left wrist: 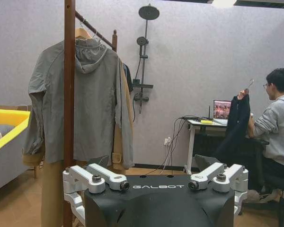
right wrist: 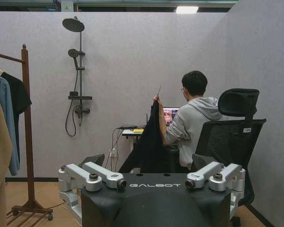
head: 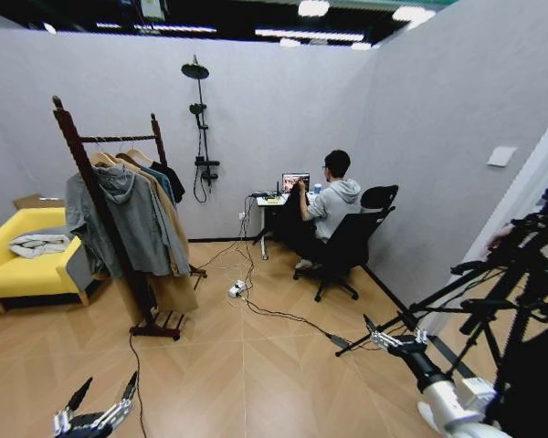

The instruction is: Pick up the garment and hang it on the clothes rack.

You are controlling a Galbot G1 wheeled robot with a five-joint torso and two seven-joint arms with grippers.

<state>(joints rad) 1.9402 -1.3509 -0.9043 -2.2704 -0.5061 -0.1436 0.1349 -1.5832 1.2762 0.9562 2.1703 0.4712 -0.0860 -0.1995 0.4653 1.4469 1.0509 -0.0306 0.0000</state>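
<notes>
Black and hanging lengthwise, the garment [right wrist: 149, 142] is held up by a seated person's hand [right wrist: 155, 99] beside the table [head: 267, 201], well ahead of both arms. The right claw [head: 391, 339] is nearer; the left claw [head: 99, 406] is open and empty. The right claw is open too. The clothes rack [head: 91, 173] stands left.

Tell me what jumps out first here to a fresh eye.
The clothes rack, loaded with a grey hoodie and other clothes, stands left of centre beside a yellow sofa. At the far desk a seated person holds up a dark garment. Left gripper and right gripper hang open, low in the head view.
</notes>
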